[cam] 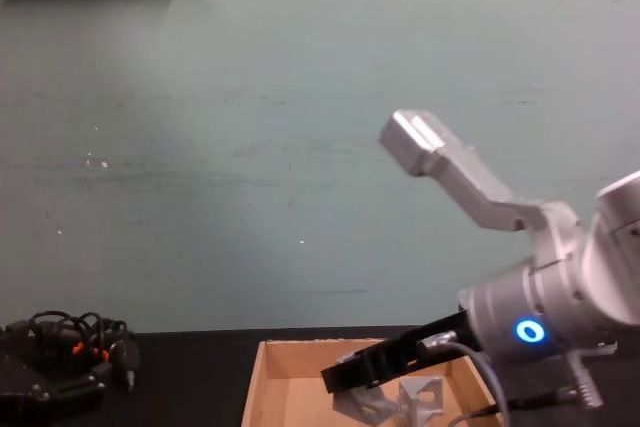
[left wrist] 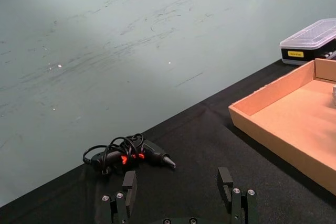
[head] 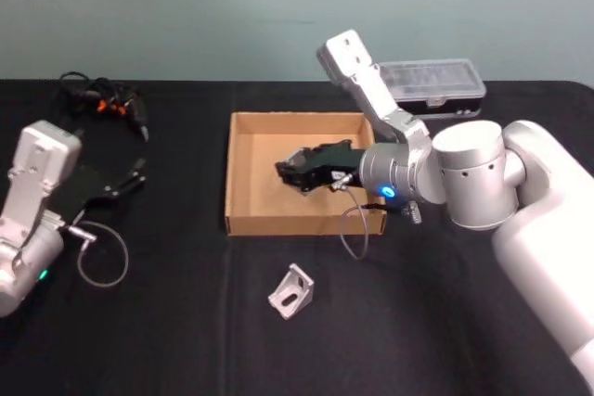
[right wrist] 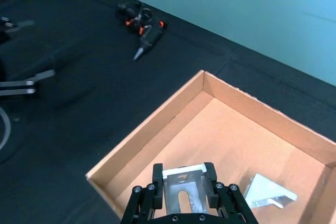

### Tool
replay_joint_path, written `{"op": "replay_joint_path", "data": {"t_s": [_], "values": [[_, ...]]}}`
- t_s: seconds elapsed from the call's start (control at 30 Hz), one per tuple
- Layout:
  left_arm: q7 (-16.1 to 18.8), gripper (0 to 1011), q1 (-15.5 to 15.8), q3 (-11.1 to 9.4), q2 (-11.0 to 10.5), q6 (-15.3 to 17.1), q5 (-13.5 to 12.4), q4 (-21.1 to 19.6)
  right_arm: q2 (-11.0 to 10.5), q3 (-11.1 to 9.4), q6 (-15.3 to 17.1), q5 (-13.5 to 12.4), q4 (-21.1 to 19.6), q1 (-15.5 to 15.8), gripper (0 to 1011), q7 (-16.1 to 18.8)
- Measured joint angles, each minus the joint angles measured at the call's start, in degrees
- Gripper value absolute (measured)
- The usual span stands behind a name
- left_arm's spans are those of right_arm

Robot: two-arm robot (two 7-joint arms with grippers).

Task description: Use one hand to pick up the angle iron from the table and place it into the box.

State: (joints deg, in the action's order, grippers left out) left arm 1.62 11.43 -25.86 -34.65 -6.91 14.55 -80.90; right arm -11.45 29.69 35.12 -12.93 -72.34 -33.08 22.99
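R gripper (right wrist: 184,173) clamps 1 silver angle iron (right wrist: 184,196) over the open tan box (head: 228,173). A 2nd angle iron (right wrist: 269,192) lies inside. A 3rd angle iron (head: 291,291) sits on the black table (head: 167,340), just in front of the box.

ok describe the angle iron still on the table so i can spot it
Find the tan cardboard box mid-table. On the black table in front of its near wall lies a small silver angle iron. Unlike the second iron inside the box and the third iron held by the right gripper, it sits outside the box.
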Motion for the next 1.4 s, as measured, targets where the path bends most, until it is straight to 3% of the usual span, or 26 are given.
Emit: {"op": "replay_joint_path", "data": {"t_s": [0.17,0.4,0.6,0.9,1.4], "values": [[0.0,1011,0.0,0.0,0.0,0.0,0.0,0.0,2.7,0.6,-1.1,1.0,6.4,-2.7,452,-0.7],[0.0,1011,0.0,0.0,0.0,0.0,0.0,0.0,4.7,0.4,-2.2,2.1,12.4,-4.5,452,-1.4],[0.0,1011,0.0,0.0,0.0,0.0,0.0,0.0,5.6,-0.3,-3.1,2.8,14.9,-5.2,452,-1.6],[0.0,1012,0.0,0.0,0.0,0.0,0.0,0.0,5.6,-0.3,-3.1,2.8,14.8,-5.1,452,-1.6],[0.0,1011,0.0,0.0,0.0,0.0,0.0,0.0,5.5,-0.2,-3.0,2.6,14.4,-5.1,900,-1.6]]}}
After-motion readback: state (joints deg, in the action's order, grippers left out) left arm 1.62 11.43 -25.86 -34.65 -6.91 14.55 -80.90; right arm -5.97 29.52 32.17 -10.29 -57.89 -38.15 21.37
